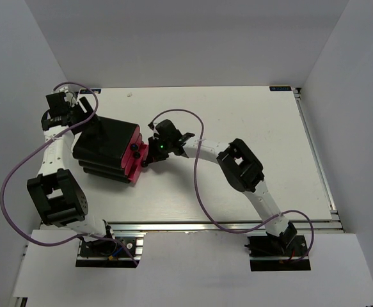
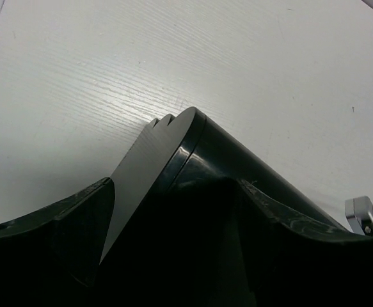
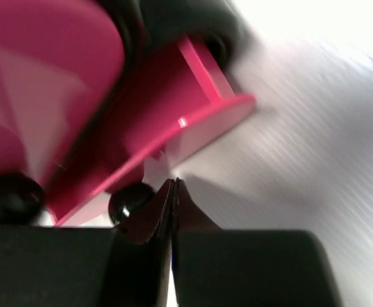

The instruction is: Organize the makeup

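Your right gripper [image 3: 173, 187], fingers pressed together and empty, sits by the knob [image 3: 132, 201] of a jutting pink drawer [image 3: 173, 128] — no makeup shows, presumably inside the black box [image 1: 106, 144] near the table's left edge — while your left gripper [image 2: 174, 184] straddles its corner, likely bracing it; whether it clamps, you cannot tell.

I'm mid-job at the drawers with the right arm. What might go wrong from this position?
1. The right gripper is shut beside the small black knob of the partly open pink drawer, not around it; moving now may shove the drawer.
2. Pulling could drag the big black box; whether the left gripper really clamps it is unclear.
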{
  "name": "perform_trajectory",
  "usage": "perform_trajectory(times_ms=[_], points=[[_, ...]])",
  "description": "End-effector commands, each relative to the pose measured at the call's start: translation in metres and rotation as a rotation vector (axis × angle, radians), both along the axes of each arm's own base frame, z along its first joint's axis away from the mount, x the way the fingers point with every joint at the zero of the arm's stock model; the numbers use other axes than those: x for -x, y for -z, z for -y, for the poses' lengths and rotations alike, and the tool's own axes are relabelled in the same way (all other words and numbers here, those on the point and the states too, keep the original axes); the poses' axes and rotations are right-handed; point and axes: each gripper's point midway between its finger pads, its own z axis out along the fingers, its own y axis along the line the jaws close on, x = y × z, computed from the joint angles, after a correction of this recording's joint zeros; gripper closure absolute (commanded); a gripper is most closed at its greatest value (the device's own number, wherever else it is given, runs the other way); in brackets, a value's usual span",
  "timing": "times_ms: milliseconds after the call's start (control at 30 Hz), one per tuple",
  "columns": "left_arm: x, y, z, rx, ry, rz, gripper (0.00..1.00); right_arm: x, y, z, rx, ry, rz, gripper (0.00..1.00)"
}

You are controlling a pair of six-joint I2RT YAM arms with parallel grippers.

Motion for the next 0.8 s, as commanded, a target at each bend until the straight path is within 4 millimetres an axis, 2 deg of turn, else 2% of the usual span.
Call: perform_trajectory(times_ms=[0,133,300,333,400,433,467,500,533,567,600,633,667,700,733,767], points=[[0.037,0.045,0.011,0.012,0.053,-0.179,0.17,0.004,-0.049,-0.044,-0.237,-0.038,-0.035,1.00],[0.038,0.047,0.012,0.019,0.052,-0.182,0.17,0.004,-0.058,-0.061,-0.319,-0.056,-0.059,1.00],[0.037,0.043,0.010,0.021,0.033,-0.175,0.17,-0.002,-0.059,-0.066,-0.332,-0.066,-0.019,1.00],[0.036,0.041,0.009,0.017,0.025,-0.171,0.16,-0.003,-0.062,-0.063,-0.324,-0.066,0.001,1.00],[0.032,0.034,0.002,0.004,-0.019,-0.158,0.15,-0.006,-0.054,-0.047,-0.274,-0.059,0.016,1.00],[0.029,0.029,0.000,-0.002,-0.035,-0.144,0.14,-0.013,-0.067,-0.039,-0.263,-0.057,0.084,1.00],[0.026,0.023,-0.003,-0.007,-0.051,-0.127,0.13,-0.015,-0.066,-0.028,-0.232,-0.050,0.106,0.99],[0.021,0.010,-0.007,-0.016,-0.084,-0.094,0.12,-0.017,-0.048,-0.009,-0.177,-0.036,0.107,0.84],[0.017,0.001,-0.011,-0.024,-0.100,-0.067,0.11,-0.025,-0.064,0.005,-0.162,-0.035,0.186,0.75],[0.014,-0.007,-0.014,-0.032,-0.117,-0.044,0.10,-0.027,-0.064,0.018,-0.140,-0.035,0.212,0.63],[0.009,-0.022,-0.019,-0.045,-0.146,-0.007,0.07,-0.028,-0.047,0.040,-0.093,-0.031,0.208,0.40],[0.007,-0.031,-0.029,-0.078,-0.191,0.015,0.06,-0.029,-0.063,0.051,-0.097,-0.042,0.247,0.29],[0.006,-0.040,-0.034,-0.089,-0.218,0.040,0.05,-0.030,-0.063,0.063,-0.075,-0.082,0.301,0.14],[0.004,-0.048,-0.036,-0.088,-0.249,0.069,0.04,-0.030,-0.053,0.084,-0.035,-0.095,0.295,0.10],[0.005,-0.062,-0.043,-0.108,-0.289,0.117,0.02,-0.028,-0.067,0.093,-0.036,-0.120,0.332,0.11],[0.006,-0.069,-0.043,-0.104,-0.303,0.142,0.02,-0.033,-0.069,0.107,-0.006,-0.147,0.374,0.11]])
